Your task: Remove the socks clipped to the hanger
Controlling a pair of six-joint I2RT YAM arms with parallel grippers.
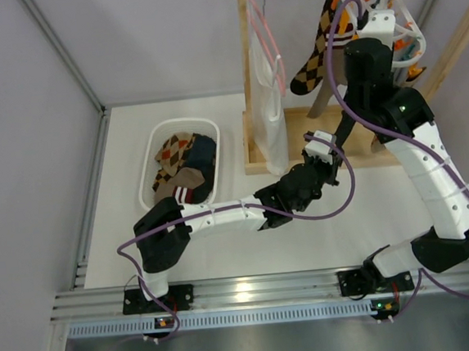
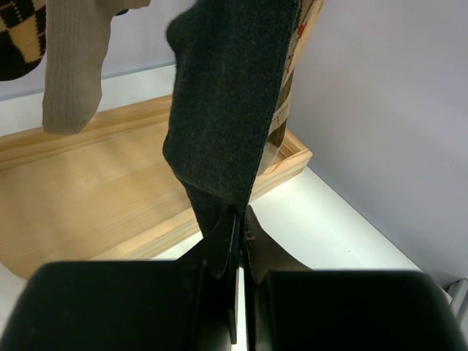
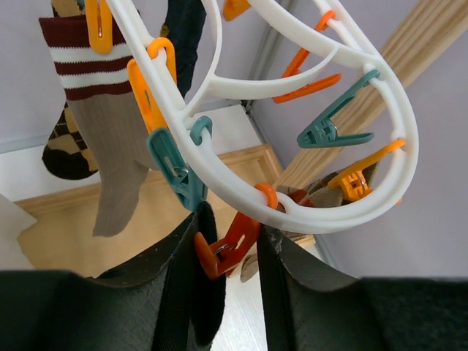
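Nearest me, above the white counter [image 1: 306, 243], the left pincer [image 2: 238, 241] is clamped tight on the bottom end of the navy sock [image 2: 227, 110]. I have it there, low over the wooden rack base [image 2: 88, 205], so a downward tug can free the sock once its clip lets go. To the left sits the white basket [image 1: 147, 162], already holding several socks [image 1: 185, 159] and close enough for a short drop.

Farther back and higher, the right pincer [image 3: 228, 256] is drawn in around an orange clip [image 3: 223, 248] on the hanger [image 3: 329, 219]. The jaws seem to touch it on both sides, and I judge that they are pinching it open. The hanger hangs from the rod at far right. A striped-cuff sock [image 3: 110, 146] and the argyle sock [image 1: 316, 53] are also clipped to it.
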